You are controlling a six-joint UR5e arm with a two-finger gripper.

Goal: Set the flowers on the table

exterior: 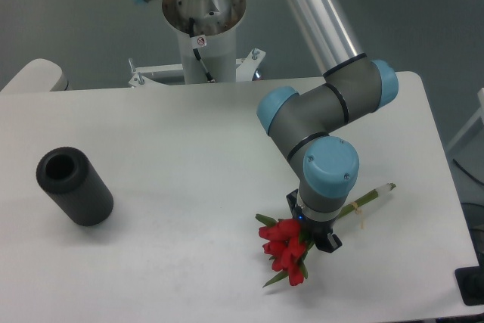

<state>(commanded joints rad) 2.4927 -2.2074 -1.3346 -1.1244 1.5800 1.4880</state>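
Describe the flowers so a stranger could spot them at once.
Start at the white table and go to its near right part, under the arm's blue-capped wrist. The flowers lie there at the end effector: red buds, thin green stems, unlike the black cylinder far left.

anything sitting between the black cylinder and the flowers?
No. In the camera view the stretch of white table between the black cylinder and the flowers is bare. The gripper is right at the flowers.
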